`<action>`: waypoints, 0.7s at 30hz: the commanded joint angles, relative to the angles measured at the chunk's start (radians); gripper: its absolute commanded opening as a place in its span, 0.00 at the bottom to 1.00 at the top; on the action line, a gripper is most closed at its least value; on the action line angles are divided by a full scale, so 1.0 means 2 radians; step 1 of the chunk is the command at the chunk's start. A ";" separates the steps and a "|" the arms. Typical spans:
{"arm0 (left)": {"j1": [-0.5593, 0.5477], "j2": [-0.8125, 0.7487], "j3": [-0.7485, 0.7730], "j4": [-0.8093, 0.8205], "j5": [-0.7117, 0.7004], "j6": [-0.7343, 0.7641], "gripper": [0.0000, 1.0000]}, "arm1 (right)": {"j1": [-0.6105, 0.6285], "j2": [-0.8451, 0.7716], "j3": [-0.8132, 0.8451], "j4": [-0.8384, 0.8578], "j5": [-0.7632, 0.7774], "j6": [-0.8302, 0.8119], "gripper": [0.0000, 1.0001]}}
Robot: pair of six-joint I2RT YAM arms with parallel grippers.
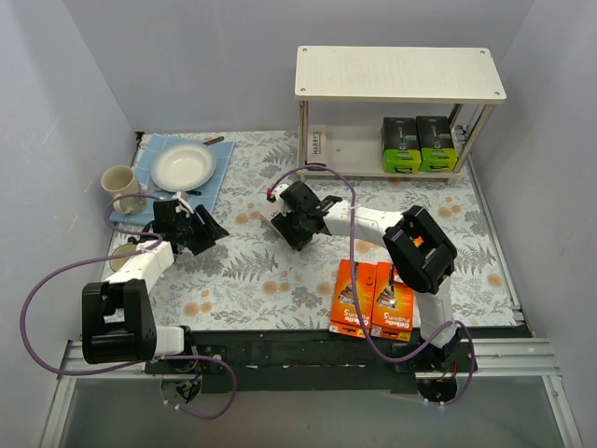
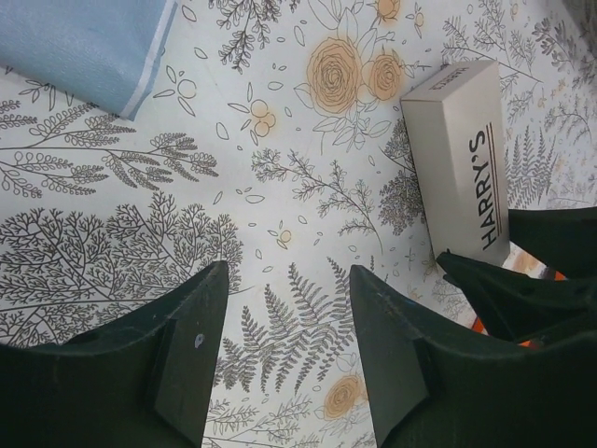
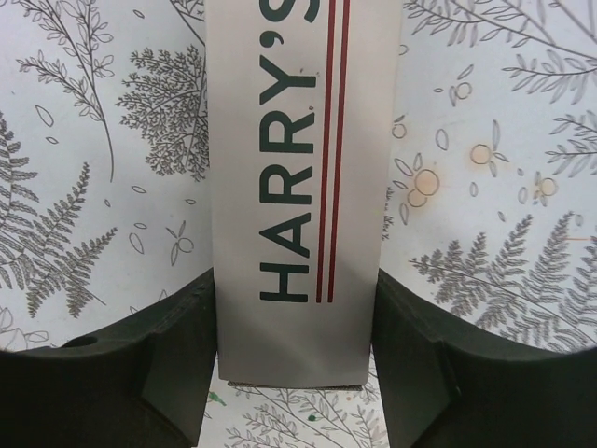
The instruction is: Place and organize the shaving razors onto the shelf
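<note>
This is a robot lab test cell, not a lived-in room. Two black-and-white arms, the left arm (image 1: 117, 317) and the right arm (image 1: 420, 247), are bolted by an aluminium rail (image 1: 504, 359) at the near edge of the fern-print surface (image 1: 242, 280). Purple cables (image 1: 23, 308) loop loose from them. Plain pale panels (image 1: 56, 112) wall off the back and both sides, with no furniture or windows. The household look comes from set-out props: a small shelf (image 1: 396, 73), a plate (image 1: 184, 166), a mug (image 1: 119, 182), orange boxes (image 1: 373, 299) and a Harry's box (image 3: 294, 187).
</note>
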 commanded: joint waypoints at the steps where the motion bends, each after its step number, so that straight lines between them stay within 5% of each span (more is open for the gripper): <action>1: 0.001 0.012 0.011 0.014 0.016 -0.005 0.54 | -0.003 -0.067 -0.011 0.013 0.038 -0.022 0.64; 11: 0.001 0.062 0.052 0.025 0.025 -0.007 0.54 | -0.048 -0.209 -0.086 -0.012 0.049 0.008 0.59; 21: 0.001 0.071 0.066 0.026 0.025 -0.003 0.53 | -0.170 -0.191 -0.047 -0.024 0.056 0.048 0.56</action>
